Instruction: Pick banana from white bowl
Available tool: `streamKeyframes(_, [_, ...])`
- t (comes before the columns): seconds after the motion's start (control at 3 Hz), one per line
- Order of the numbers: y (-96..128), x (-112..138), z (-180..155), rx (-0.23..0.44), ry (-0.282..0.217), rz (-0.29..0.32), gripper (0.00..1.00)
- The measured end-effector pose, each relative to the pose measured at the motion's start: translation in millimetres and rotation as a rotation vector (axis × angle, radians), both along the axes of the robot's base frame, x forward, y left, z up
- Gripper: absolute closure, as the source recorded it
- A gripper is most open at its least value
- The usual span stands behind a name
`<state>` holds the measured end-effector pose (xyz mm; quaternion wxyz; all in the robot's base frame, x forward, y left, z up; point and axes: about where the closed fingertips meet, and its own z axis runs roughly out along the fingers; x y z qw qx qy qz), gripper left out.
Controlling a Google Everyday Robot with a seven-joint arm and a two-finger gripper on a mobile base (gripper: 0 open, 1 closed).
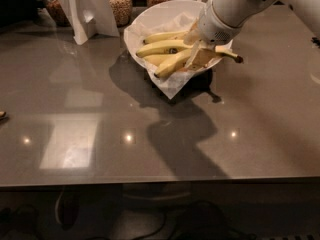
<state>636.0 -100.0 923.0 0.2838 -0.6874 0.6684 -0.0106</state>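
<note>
Tool (199, 58) low over tabletop (100, 144), in right side of bowl (150, 21), atop banana (172, 65); grip: cannot tell. Banana passes under tool, body left, stem tip right. Other bananas (162, 48) left of tool. Jars (120, 1) beyond, left.

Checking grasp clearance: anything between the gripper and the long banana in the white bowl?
Nothing visible. The gripper is in the white bowl, at the banana near its stem end. Other bananas lie alongside it; the nearest one also reaches the gripper.

On the grey surface (100, 134) we see a white folded card (90, 11) beside what seems a grain-filled jar (120, 4).
</note>
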Motion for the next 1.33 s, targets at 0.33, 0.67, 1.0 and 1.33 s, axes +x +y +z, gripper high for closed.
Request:
streamKeyframes(0.33, [-3,5,-6,-0.019,0.003,-0.001,0.51])
streamKeyframes(0.67, [-5,8,-11,-0.031,0.005,-0.004,0.51])
streamKeyframes(1.0, [-10,13,-17,-0.042,0.011,-0.02,0.7])
streamKeyframes(1.33, [-10,13,-16,-0.042,0.011,-0.02,0.93])
